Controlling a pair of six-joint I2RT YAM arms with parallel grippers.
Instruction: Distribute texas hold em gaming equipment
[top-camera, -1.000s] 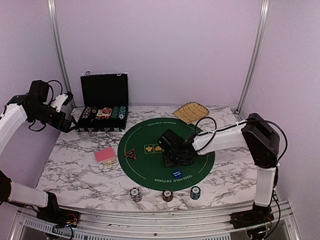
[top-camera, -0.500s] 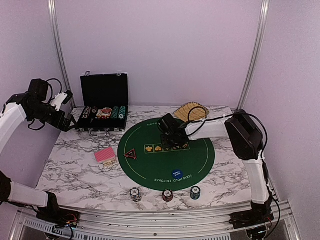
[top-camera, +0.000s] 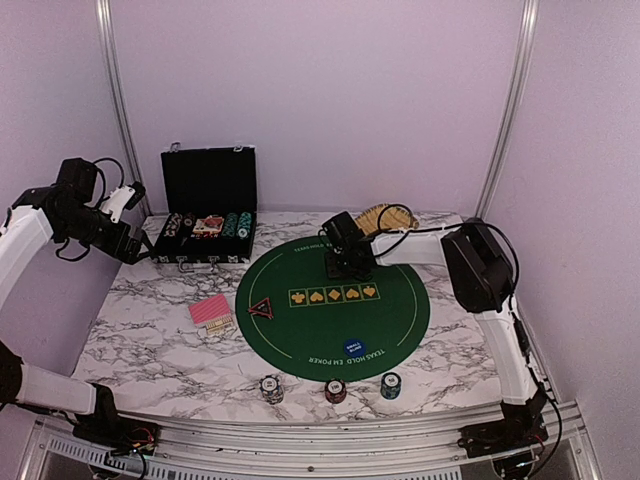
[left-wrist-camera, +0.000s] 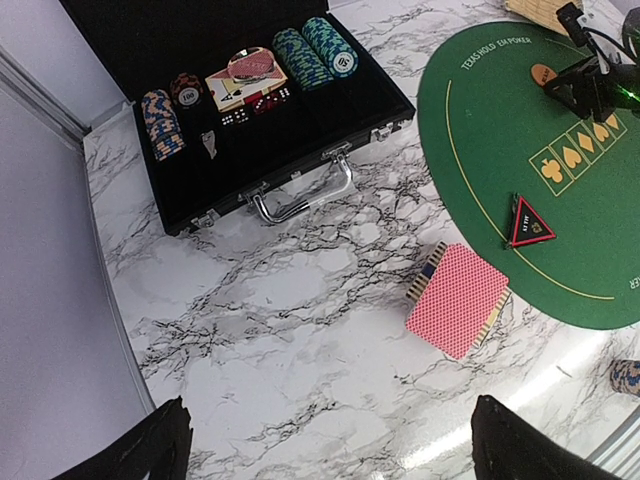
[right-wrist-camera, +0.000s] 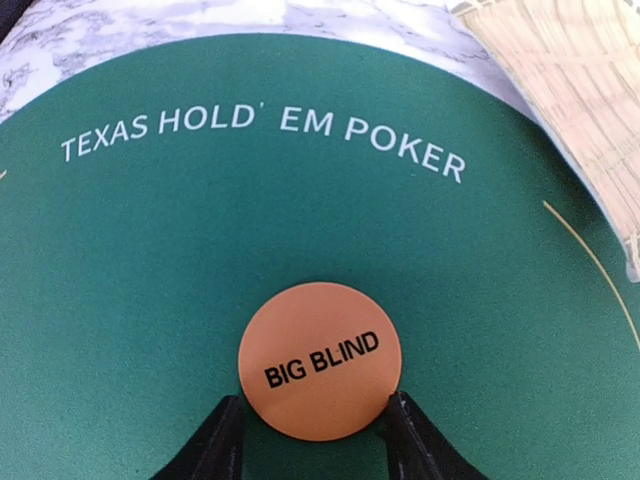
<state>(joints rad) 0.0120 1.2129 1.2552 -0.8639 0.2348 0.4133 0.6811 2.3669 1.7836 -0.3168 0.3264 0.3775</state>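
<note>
Lying on round green felt (right-wrist-camera: 150, 280), one smooth orange disc (right-wrist-camera: 320, 360) sits between two right fingers (right-wrist-camera: 222, 445); cannot tell if squeezed; left fingers (left-wrist-camera: 150, 450) spread wide.

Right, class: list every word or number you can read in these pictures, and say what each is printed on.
"TEXAS HOLD' EM POKER": white, on the green mat.
"BIG BLIND": black, on the orange disc.
Too small or blurred: the blue disc, the triangular marker, the chips at the near edge.
</note>
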